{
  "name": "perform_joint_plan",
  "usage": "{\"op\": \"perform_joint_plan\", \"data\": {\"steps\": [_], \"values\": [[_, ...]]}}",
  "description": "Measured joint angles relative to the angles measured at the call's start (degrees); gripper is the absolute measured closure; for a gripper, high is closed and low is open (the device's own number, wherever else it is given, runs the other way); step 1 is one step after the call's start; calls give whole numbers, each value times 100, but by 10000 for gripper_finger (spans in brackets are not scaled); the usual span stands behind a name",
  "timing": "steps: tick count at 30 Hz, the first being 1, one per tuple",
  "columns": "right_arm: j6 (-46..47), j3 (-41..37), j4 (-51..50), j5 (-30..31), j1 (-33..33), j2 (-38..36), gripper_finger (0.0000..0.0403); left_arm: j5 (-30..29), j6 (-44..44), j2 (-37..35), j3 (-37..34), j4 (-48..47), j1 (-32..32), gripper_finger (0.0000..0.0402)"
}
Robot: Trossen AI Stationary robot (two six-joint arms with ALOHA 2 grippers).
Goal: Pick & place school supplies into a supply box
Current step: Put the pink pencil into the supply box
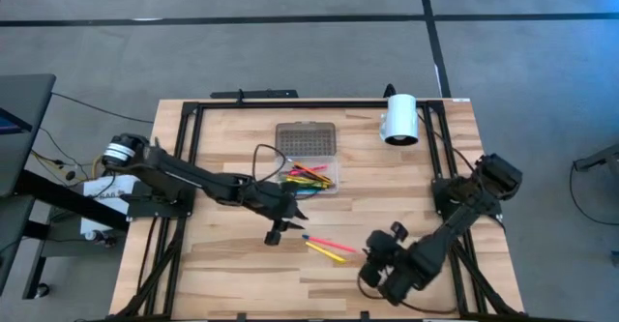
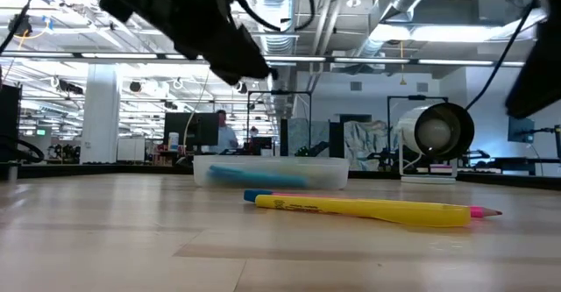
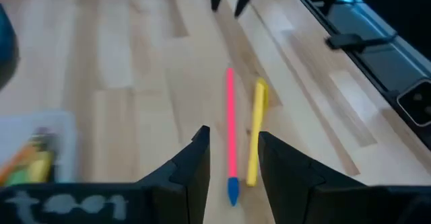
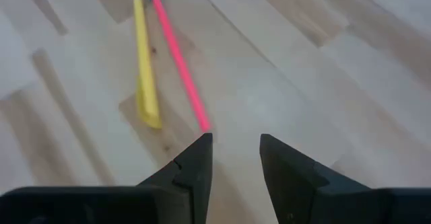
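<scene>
Pink pen [image 1: 329,244] and yellow pen [image 1: 324,252] lie together; both grippers' fingers [image 3: 195,163] [image 4: 195,167] parted, empty.

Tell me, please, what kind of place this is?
Probably a robotics lab in a large open industrial hall: a wooden table in a black frame, exposed ceiling ducts, and desks with monitors behind.

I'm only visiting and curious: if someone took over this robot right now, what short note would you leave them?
Left gripper: open, empty, above the blue end of the pink pen.
Right gripper: open, empty, near that pen's other end.
Pink pen and yellow highlighter lie side by side on the table.
Done: several coloured pens already in the clear supply box, lid off behind it.
Left: box those two.
</scene>
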Motion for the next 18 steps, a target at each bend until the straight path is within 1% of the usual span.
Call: {"op": "perform_joint_plan", "data": {"steps": [3, 7, 9, 13, 18], "values": [[432, 0, -140, 94, 192, 0, 285, 102, -9, 440, 69, 348, -15, 288], [710, 0, -251, 156, 266, 0, 285, 77, 36, 879, 258, 352, -11, 288], [728, -2, -252, 168, 275, 0, 285, 129, 115, 1095, 352, 338, -11, 288], [729, -2, -315, 174, 236, 0, 285, 439, 128, 1460, 450, 341, -17, 288], [724, -22, -358, 176, 238, 0, 285, 405, 38, 1712, 476, 443, -22, 288]]}}
